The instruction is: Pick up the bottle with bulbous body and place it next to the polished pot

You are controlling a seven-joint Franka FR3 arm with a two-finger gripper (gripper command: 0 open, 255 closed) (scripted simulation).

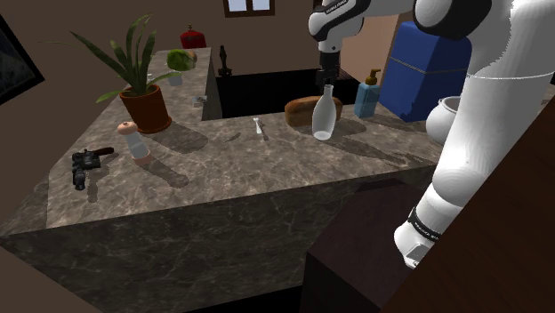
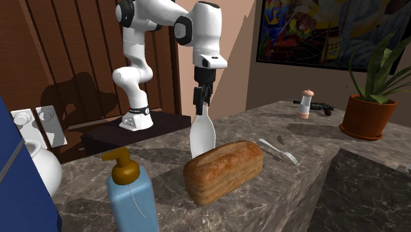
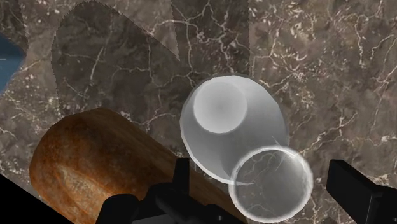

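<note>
Hand [image 1: 326,78] hangs right over the bottle [image 1: 325,117], fingers [image 3: 356,194] apart with the rim between them, touching neither as far as I can see. I'd drop a little so the pads take the neck under the rim, centre it, then close gently. The loaf [image 3: 95,165] lies just beside it, so I'd lift straight. It stands upright on the tabletop [image 1: 222,178], clear and empty. The white pot [image 1: 442,120] is well off from the hand; I can't see its inside.
</note>
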